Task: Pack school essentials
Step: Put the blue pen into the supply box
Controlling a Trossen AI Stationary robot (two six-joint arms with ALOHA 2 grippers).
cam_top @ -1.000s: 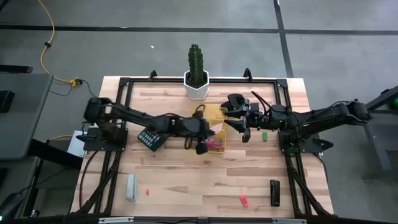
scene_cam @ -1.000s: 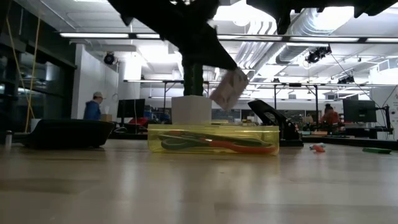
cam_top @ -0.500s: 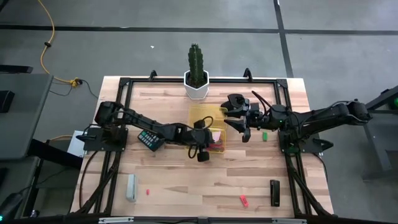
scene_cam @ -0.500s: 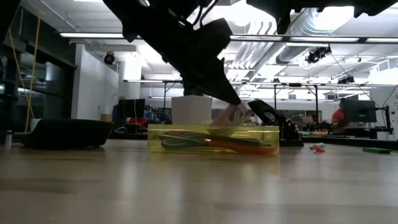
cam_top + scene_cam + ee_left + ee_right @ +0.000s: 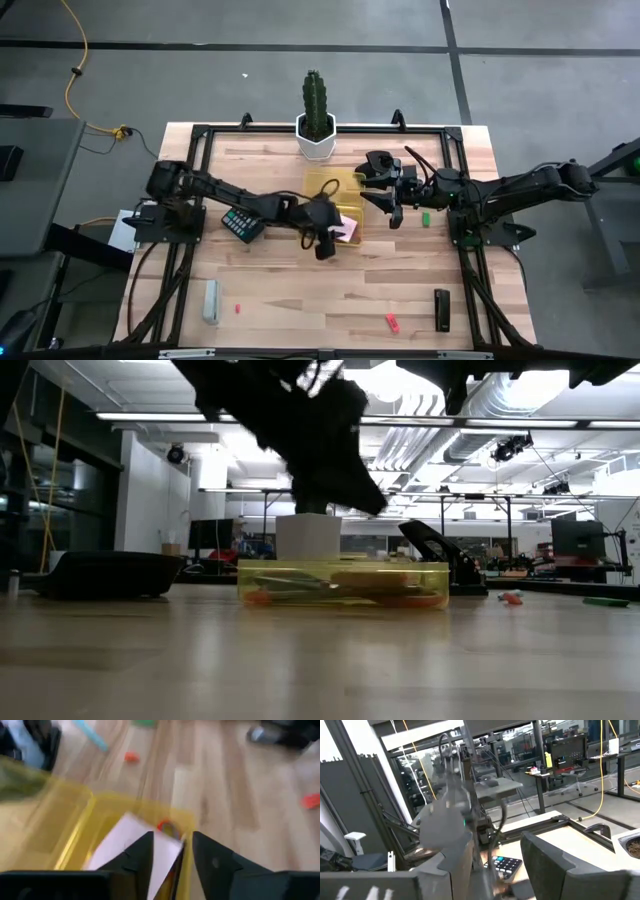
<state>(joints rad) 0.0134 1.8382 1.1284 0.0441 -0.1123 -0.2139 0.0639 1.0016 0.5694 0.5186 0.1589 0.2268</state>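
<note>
Tray (image 5: 322, 183): mid-table, in front of your cactus (image 5: 316, 118).
Note pad (image 5: 345, 227): in tray, w/ scissors (image 5: 300, 584).
Calculator (image 5: 241, 222): left of tray.
Left gripper (image 5: 325, 240): at tray's near edge.
Right gripper (image 5: 385, 197): just right of tray.

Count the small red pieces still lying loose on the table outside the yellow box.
2. One small red piece lies near the front left, beside the grey eraser-like block. The other red piece lies front right, near the black object. More may be hidden under the arms.
</note>
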